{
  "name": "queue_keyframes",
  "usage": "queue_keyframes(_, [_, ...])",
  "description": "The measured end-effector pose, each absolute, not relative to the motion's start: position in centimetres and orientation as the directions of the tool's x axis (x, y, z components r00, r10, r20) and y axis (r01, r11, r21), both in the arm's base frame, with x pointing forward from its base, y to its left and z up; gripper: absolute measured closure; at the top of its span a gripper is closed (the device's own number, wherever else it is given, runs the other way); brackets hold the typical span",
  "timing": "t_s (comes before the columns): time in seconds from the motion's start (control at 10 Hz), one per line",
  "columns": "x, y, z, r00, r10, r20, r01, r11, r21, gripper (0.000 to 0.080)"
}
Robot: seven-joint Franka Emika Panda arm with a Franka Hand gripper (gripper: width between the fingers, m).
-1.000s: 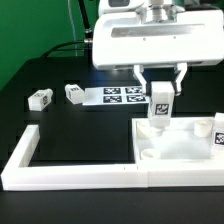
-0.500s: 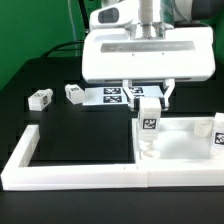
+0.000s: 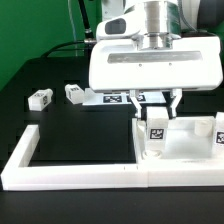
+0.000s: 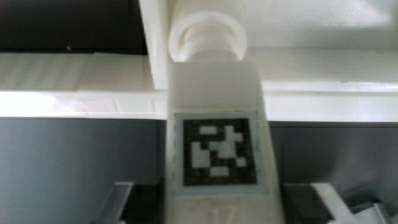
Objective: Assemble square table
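Leg (image 3: 157, 128) standing at the slab's (image 3: 192, 150) corner
Gripper (image 3: 157, 104) is pinching the upright leg; border wall (image 3: 70, 176) crowding close, black tabletop (image 3: 75, 130) lying open on the exterior view's left.

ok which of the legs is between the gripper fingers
The upright leg over the square tabletop's corner, inside the gripper. Two loose legs lie on the black table; a fourth leg sits at the exterior view's right edge.

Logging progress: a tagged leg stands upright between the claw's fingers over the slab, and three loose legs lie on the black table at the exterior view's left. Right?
Not quite: only two loose legs lie there, not three, as the exterior view shows. The rest holds.
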State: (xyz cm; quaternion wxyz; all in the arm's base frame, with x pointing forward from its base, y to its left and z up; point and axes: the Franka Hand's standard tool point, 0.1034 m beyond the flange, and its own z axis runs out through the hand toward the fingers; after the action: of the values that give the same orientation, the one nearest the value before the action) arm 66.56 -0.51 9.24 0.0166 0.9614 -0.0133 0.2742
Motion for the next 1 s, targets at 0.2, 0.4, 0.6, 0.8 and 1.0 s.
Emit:
queue_keyframes(0.2, [66.17, -0.85, 8.84, 0.845, -0.015, 0.535, -0.039, -0.999, 0.035, 0.0509])
queue_keyframes(0.4, [65.87, -0.91, 8.69, 0.826, -0.008, 0.563, -0.045, -0.998, 0.051, 0.0509])
queue_keyframes(0.6, [65.89, -0.95, 8.68, 0.827, -0.009, 0.562, -0.045, -0.998, 0.050, 0.0509])
queue_keyframes(0.8, [65.89, -0.96, 8.67, 0.827, -0.009, 0.561, -0.045, -0.998, 0.050, 0.0240])
queue_keyframes(1.0, [65.89, -0.96, 8.67, 0.827, -0.009, 0.561, -0.045, -0.998, 0.050, 0.0169])
